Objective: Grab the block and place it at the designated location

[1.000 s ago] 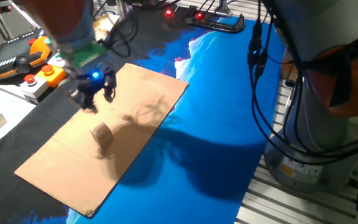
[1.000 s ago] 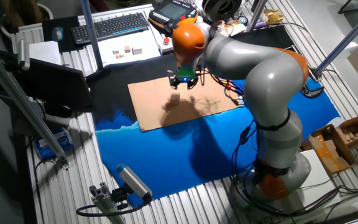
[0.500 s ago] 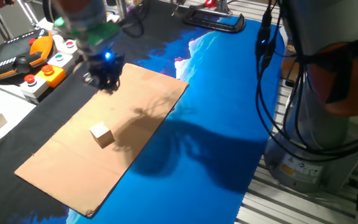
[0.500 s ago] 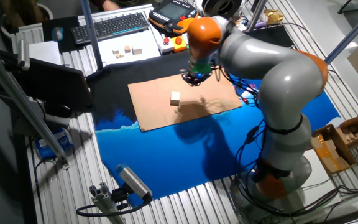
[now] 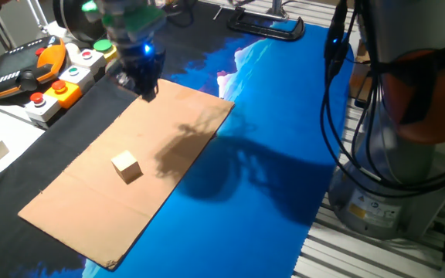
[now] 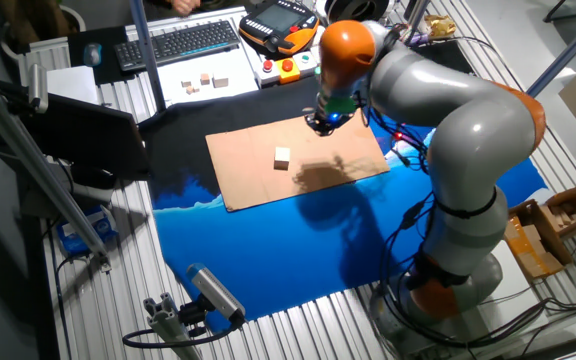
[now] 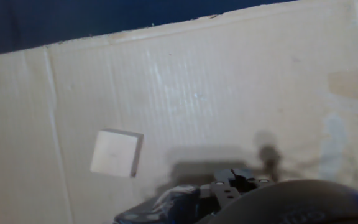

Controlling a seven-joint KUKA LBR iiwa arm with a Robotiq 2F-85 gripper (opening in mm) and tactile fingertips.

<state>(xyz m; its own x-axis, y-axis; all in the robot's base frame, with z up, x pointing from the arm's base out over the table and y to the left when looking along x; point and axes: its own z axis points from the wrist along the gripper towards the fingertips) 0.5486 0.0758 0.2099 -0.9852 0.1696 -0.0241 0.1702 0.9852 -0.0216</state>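
Two fixed table cameras and one on the hand

One fixed view sits low and close beside the cardboard sheet (image 5: 130,177), facing the gripper (image 5: 141,81) at its far edge. The other fixed view looks down from high and far, taking in the whole arm. The hand view looks down past the gripper. All three share the sheet and the block (image 5: 127,166) (image 6: 282,157) (image 7: 115,153).

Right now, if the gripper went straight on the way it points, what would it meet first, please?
Probably bare cardboard sheet near its far edge. The gripper points down there; the block lies well aside, though depth is unclear.
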